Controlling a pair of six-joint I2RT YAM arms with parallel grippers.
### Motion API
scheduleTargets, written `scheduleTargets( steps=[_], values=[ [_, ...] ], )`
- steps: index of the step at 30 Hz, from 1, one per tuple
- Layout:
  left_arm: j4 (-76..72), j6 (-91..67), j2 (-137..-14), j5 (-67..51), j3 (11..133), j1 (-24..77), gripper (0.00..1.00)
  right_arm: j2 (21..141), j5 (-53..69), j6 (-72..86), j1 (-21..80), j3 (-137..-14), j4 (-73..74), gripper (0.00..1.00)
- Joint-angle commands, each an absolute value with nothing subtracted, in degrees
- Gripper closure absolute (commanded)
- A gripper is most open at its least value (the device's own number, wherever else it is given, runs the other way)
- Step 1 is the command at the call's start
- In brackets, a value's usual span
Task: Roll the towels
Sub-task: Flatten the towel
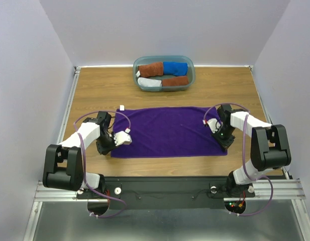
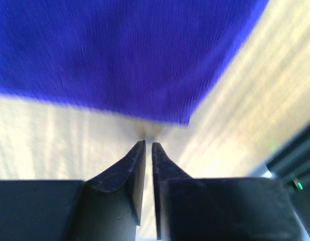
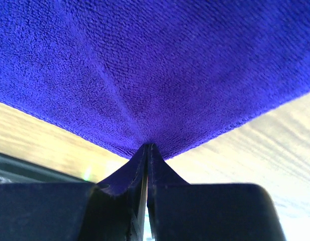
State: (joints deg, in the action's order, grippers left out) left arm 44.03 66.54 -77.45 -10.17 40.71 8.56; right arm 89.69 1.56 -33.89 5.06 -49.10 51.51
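Observation:
A deep purple towel (image 1: 167,131) lies spread flat on the wooden table, its white tag (image 1: 122,107) at the far left corner. My left gripper (image 1: 110,148) sits at the towel's near left corner. In the left wrist view its fingers (image 2: 148,144) are shut with only a slit between them, and the towel's corner (image 2: 144,65) lies just ahead of the tips, not held. My right gripper (image 1: 225,144) is at the near right corner. In the right wrist view it (image 3: 147,146) is shut on the towel's edge (image 3: 155,80), which puckers toward the tips.
A teal-grey tub (image 1: 164,57) stands at the back middle of the table, holding rolled towels: rust-brown (image 1: 150,69), bright blue (image 1: 175,68), pale grey (image 1: 148,83) and another rust-brown (image 1: 176,81). Pale grey walls enclose the table on three sides.

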Motion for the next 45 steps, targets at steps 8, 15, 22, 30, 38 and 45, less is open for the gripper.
scheduleTargets(
  steps=[8,15,22,30,38,45],
  values=[
    [57.7,70.6,-74.4,-14.0,50.6,8.3,0.62,86.3,12.6,-40.9,4.9,-58.1,69.3,0.53],
    [52.2,61.9,-78.7,-22.5,64.6,7.5,0.64,87.2,17.2,-38.5,4.8,-71.1,70.2,0.42],
    [32.1,38.7,-89.2,-25.8,73.6,3.7,0.71,96.1,10.3,-27.6,3.3,-80.0,53.0,0.71],
    [20.3,28.7,-100.0,-24.4,76.4,3.7,0.71,113.5,8.6,-20.7,-1.1,-97.4,47.6,0.72],
    [17.7,26.8,-105.3,-26.6,76.7,3.7,0.71,120.4,10.5,-21.3,-1.1,-99.6,47.0,0.69],
    [17.0,25.5,-110.3,-26.7,77.9,3.5,0.72,123.2,7.1,-23.4,-1.1,-96.0,43.9,0.69]
  ],
)
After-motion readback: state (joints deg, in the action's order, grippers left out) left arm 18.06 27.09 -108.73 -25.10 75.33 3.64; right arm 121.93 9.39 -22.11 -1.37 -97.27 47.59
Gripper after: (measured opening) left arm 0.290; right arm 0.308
